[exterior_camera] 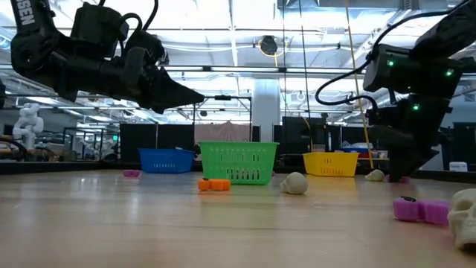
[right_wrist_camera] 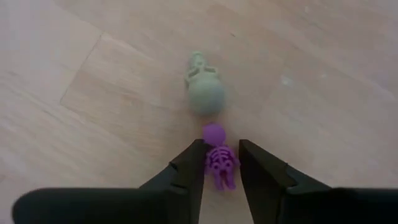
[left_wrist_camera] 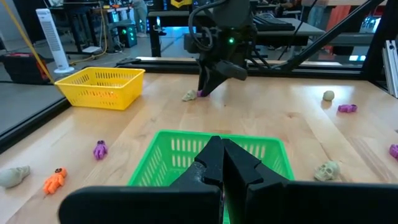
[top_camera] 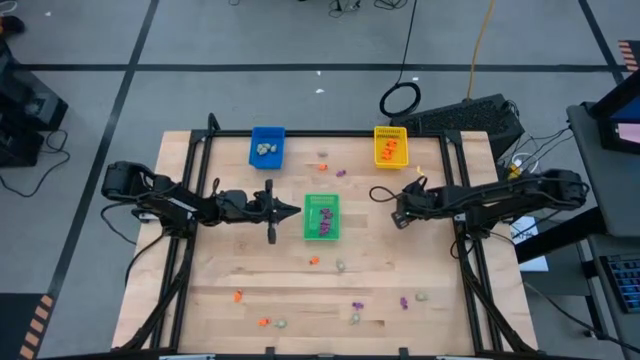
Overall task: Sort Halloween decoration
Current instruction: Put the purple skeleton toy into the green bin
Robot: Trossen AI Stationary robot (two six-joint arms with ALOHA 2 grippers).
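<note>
Right gripper [right_wrist_camera: 219, 163] was low over the table, right of centre in the high view. Its fingers [right_wrist_camera: 186, 171] stood a little apart on either side of a purple skeleton trinket [right_wrist_camera: 219, 163]; whether they were pinching it could not be told. A pale grey-white skull trinket [right_wrist_camera: 205, 93] lay just beyond the purple one, almost touching its head.

Left gripper [left_wrist_camera: 221, 163] hung above the near edge of the green tray [top_camera: 322, 216], centre of the high view, jaws pressed together, nothing between them.

Trays: the blue tray [top_camera: 267, 146], upper centre-left, held pale pieces; the yellow tray [top_camera: 390, 146], upper centre-right, held orange pieces; the green one held purple pieces.

Loose trinkets were spread over the wooden table [top_camera: 230, 270]: an orange one [top_camera: 313, 261] and a pale one [top_camera: 340, 266] below the green tray, more orange, purple and pale ones along the lower part of the frame, and a few between the blue and yellow trays.
</note>
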